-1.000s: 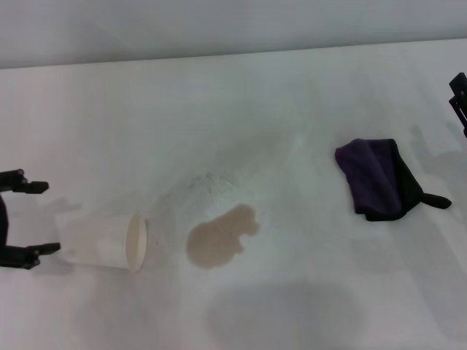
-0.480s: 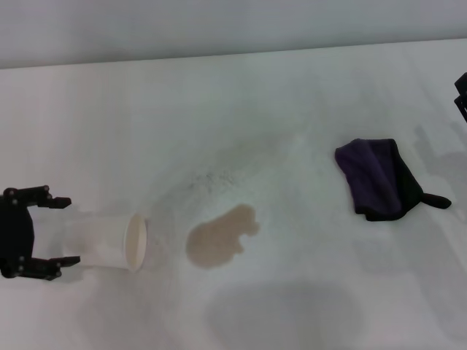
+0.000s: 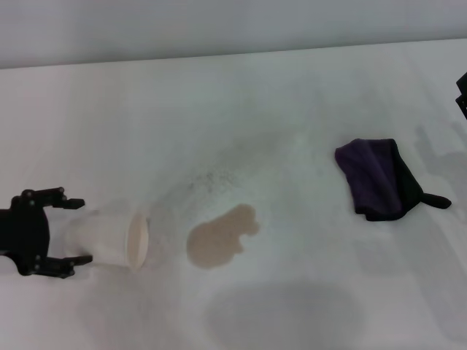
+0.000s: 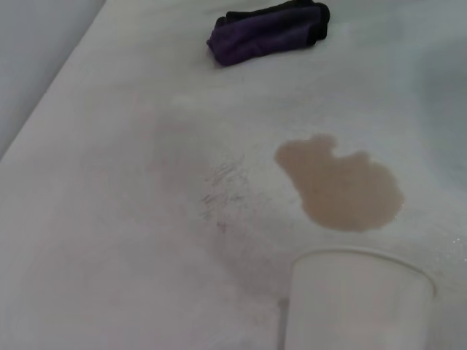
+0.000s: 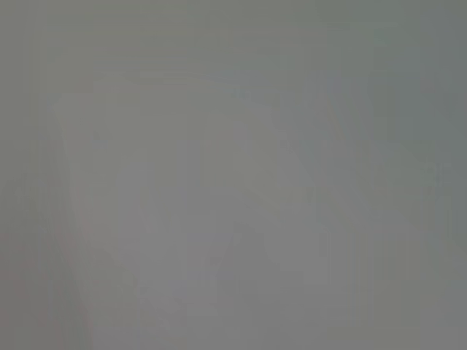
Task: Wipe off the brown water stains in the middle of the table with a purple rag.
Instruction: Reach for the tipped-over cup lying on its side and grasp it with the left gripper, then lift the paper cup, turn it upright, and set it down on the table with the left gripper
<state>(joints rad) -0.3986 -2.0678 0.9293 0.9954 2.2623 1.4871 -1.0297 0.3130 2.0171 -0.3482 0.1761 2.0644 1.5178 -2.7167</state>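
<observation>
The brown water stain (image 3: 221,235) is a tan blob in the middle of the white table (image 3: 233,109); it also shows in the left wrist view (image 4: 339,182). The purple rag (image 3: 376,179) lies crumpled at the right, with its black tab pointing right; it also shows in the left wrist view (image 4: 267,30). My left gripper (image 3: 73,231) is open at the left, its fingers on either side of the base of a white paper cup (image 3: 113,238) lying on its side. My right gripper (image 3: 462,95) is at the far right edge, mostly out of view.
The paper cup's open mouth faces the stain, a short way to its left; the cup also shows in the left wrist view (image 4: 354,302). Faint grey speckled smudges (image 3: 211,179) lie just beyond the stain. A grey wall (image 3: 219,25) rises behind the table's far edge.
My left gripper has moved right, from the left edge to around the base of the paper cup. The rag, stain and right arm have not moved.
</observation>
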